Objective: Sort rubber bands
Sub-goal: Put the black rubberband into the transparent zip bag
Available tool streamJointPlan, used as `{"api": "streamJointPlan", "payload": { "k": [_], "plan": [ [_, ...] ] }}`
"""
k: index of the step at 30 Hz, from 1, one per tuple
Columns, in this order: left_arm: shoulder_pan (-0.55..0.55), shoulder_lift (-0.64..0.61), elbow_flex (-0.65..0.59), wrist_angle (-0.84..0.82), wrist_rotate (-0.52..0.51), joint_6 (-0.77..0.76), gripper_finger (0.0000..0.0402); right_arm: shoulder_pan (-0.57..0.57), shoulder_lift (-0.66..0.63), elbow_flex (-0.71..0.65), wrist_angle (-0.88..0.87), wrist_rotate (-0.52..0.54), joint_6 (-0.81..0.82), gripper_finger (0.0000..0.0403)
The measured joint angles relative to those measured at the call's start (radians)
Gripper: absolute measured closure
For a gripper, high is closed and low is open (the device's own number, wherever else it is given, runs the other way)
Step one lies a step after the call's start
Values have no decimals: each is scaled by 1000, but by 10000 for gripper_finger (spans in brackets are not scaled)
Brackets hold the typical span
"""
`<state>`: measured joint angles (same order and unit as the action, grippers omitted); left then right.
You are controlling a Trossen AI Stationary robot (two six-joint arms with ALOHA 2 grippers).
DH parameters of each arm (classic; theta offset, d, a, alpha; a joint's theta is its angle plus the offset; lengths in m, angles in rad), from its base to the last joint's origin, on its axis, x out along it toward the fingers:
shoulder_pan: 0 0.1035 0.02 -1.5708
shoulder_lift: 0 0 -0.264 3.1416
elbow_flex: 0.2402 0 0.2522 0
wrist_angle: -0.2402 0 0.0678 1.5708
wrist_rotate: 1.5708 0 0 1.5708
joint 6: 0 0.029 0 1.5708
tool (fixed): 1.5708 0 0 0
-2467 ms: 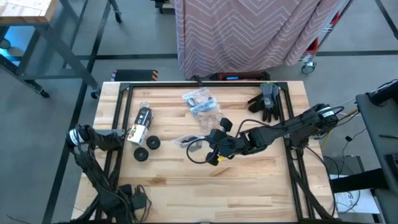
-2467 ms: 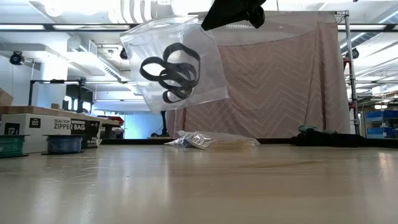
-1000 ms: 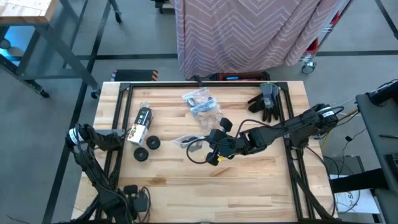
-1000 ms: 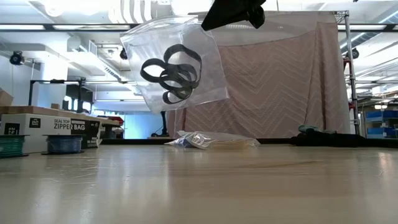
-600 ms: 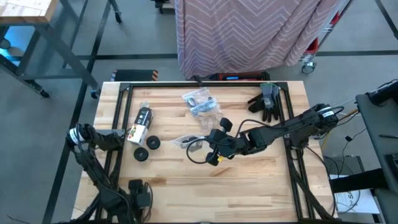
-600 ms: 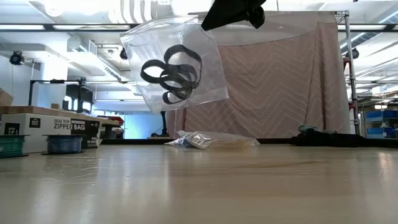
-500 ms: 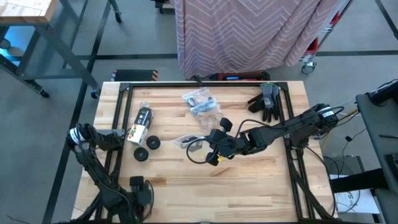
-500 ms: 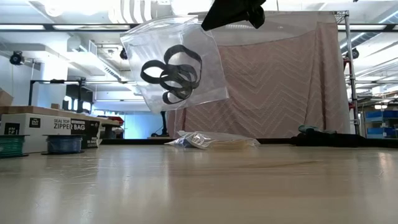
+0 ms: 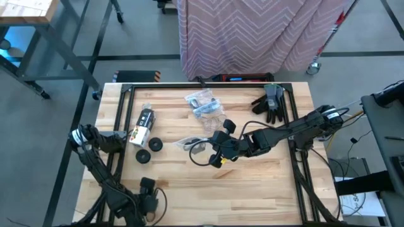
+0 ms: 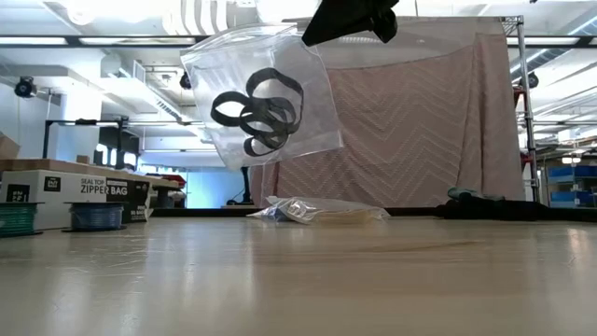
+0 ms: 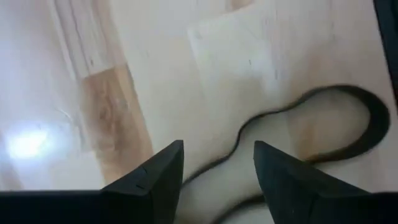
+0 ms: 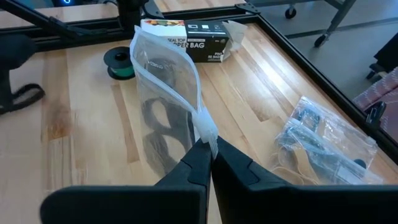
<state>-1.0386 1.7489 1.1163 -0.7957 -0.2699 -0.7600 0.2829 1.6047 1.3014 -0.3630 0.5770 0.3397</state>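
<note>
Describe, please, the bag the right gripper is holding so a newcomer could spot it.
Near the middle of the wooden table, the right gripper is pinching a clear zip bag by its top edge, hanging above the surface. Unlike the crumpled bags lying on the table, it holds black rubber bands.

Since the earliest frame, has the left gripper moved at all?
Yes. In the high view the left gripper has moved from near the table's front edge farther onto it, toward the black spools.
</note>
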Motion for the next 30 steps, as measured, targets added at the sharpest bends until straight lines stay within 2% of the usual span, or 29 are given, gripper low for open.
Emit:
{"api": "streamJointPlan", "payload": {
  "k": [5, 10, 13, 18, 25, 30],
  "plan": [
    [5, 0, 12, -79, 35, 71, 227, 0, 0, 0, 0, 0, 0, 403],
    [8, 0, 32, -133, 223, 119, 238, 0, 0, 0, 0, -1, 0, 403],
    [4, 0, 48, -171, 267, 170, 241, 0, 0, 0, 0, -1, 0, 403],
    [-3, 0, 46, -223, 240, 328, 226, 0, 0, 0, 0, -1, 0, 403],
    [1, 16, 15, -254, 176, 606, 166, 0, 0, 0, -1, -3, 0, 403],
    [4, 25, -1, -259, 96, 651, 116, 0, 0, 0, -2, -8, 0, 403]
  ]
}}
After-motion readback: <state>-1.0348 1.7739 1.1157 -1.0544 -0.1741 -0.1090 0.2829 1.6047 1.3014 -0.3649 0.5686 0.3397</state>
